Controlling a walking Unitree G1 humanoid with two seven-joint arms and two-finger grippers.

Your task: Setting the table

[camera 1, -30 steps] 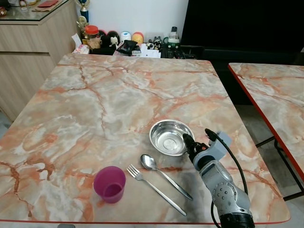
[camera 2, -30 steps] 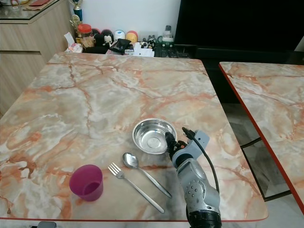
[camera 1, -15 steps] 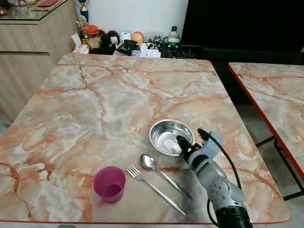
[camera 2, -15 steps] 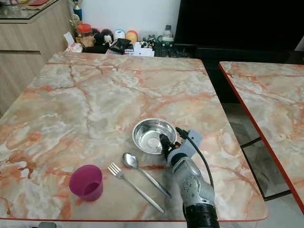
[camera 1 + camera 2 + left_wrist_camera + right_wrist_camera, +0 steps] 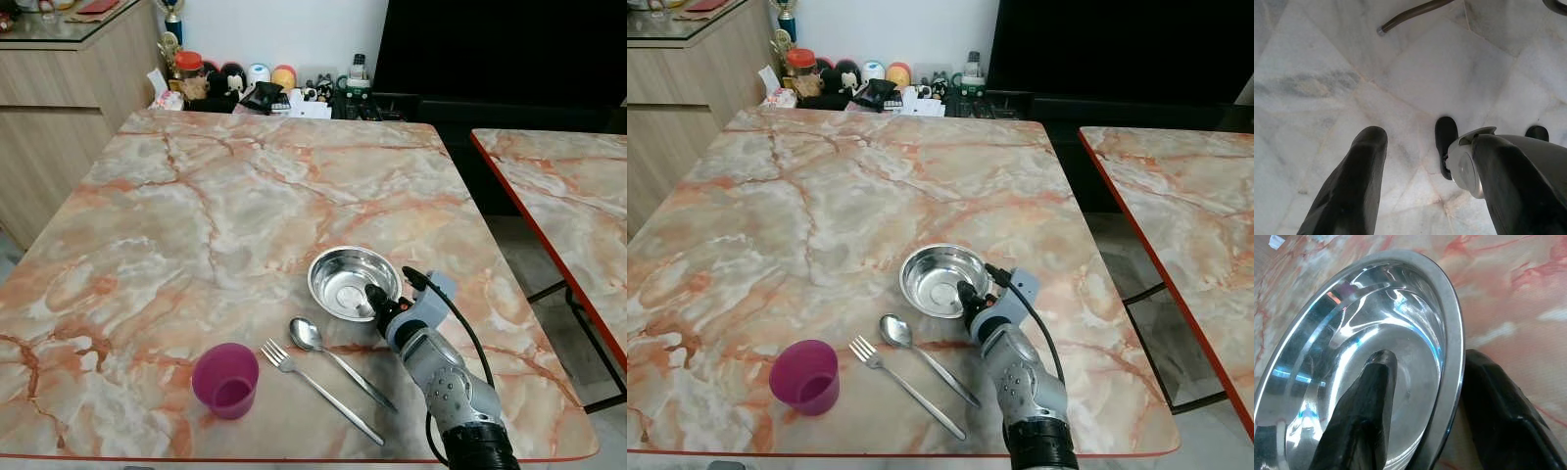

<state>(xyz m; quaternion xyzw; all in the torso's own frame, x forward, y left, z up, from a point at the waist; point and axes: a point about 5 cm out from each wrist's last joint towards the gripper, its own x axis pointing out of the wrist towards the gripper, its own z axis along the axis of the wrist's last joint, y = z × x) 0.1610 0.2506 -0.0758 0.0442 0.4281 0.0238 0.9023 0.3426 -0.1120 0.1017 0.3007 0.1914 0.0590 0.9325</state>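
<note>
Steel bowl (image 5: 353, 282): right of centre on the marble bench (image 5: 225, 215), toward the near edge.
Right claw (image 5: 373, 296): at the bowl's near-right rim, fingers parted and straddling it, one finger (image 5: 1364, 406) inside, the other outside; not yet closed on it.
Left claw (image 5: 1420, 186): spread, empty, hanging over the floor.
Handling note: likely best to close squarely on the rim before lifting; thin polished steel may slip or tip.
Nearby: spoon (image 5: 338, 359) and fork (image 5: 318, 389) just near-left of the bowl; purple cup (image 5: 226, 380) further left. Cutlery lies close to any leftward drag path.
</note>
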